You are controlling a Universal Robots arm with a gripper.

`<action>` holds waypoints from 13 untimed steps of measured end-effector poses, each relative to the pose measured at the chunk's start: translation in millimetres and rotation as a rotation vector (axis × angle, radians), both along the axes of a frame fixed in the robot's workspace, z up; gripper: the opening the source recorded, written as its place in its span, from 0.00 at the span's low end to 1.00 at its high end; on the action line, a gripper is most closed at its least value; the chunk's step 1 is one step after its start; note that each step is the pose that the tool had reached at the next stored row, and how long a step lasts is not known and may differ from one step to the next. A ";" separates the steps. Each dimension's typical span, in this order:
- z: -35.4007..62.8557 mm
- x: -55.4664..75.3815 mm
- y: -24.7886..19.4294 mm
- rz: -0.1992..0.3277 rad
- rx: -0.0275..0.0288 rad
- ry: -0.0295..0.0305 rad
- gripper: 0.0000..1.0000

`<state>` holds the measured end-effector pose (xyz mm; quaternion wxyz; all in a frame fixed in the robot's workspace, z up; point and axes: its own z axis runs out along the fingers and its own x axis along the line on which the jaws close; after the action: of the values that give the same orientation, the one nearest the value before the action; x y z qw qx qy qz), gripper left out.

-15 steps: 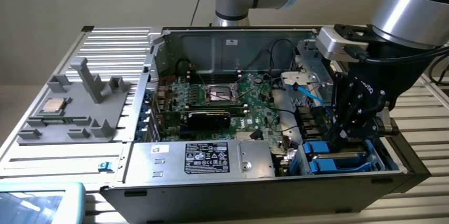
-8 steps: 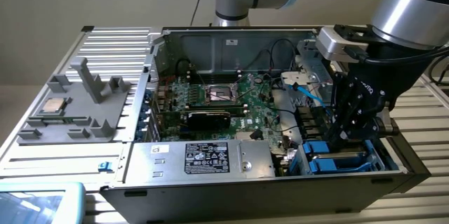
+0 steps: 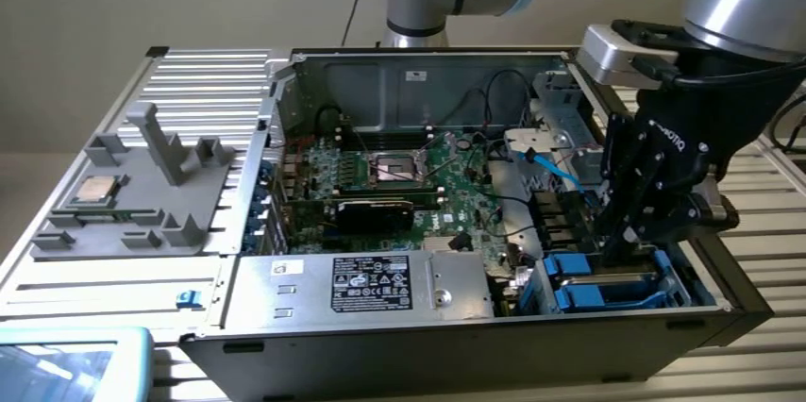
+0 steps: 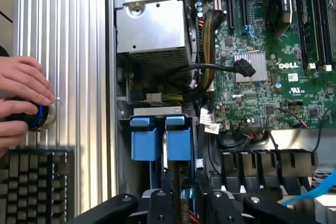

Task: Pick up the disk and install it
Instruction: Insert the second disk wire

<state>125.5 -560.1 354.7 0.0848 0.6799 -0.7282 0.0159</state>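
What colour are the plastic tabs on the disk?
Blue. The disk tabs show best in the wrist view, in the drive bay.

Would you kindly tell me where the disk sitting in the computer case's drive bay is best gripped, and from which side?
Probably by its exposed blue-railed edge, coming from straight above through the open side of the case. The disk sits edge-up in the bay with bay walls close beside it, so only that upper edge looks reachable. The gripper hangs above that bay.

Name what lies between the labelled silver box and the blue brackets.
Loose cables, between silver box and blue brackets, in the exterior view.
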 end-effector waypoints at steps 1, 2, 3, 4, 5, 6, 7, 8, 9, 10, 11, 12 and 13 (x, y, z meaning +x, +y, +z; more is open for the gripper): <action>4.4 0.8 0.2 0.000 -0.0014 0.0000 0.29; 8.6 1.7 0.6 0.000 -0.0035 0.0000 0.29; 12.1 2.6 1.7 0.000 -0.0059 0.0000 0.29; 15.2 3.1 3.2 0.000 -0.0080 0.0000 0.29; 18.1 3.8 5.0 0.000 -0.0097 0.0000 0.29; 20.2 4.3 6.7 0.000 -0.0103 0.0000 0.29; 22.2 4.8 8.3 0.000 -0.0109 0.0000 0.29; 23.8 5.3 10.1 0.000 -0.0113 0.0000 0.29; 25.3 5.9 11.8 0.000 -0.0119 0.0000 0.29; 26.3 6.5 13.3 0.000 -0.0122 0.0000 0.29; 26.9 7.1 14.2 0.000 -0.0127 0.0000 0.29; 27.0 7.4 14.4 0.000 -0.0128 0.0000 0.29; 26.9 7.5 14.4 0.000 -0.0126 0.0010 0.29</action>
<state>133.0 -545.8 381.6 0.0894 0.6793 -0.7281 0.0201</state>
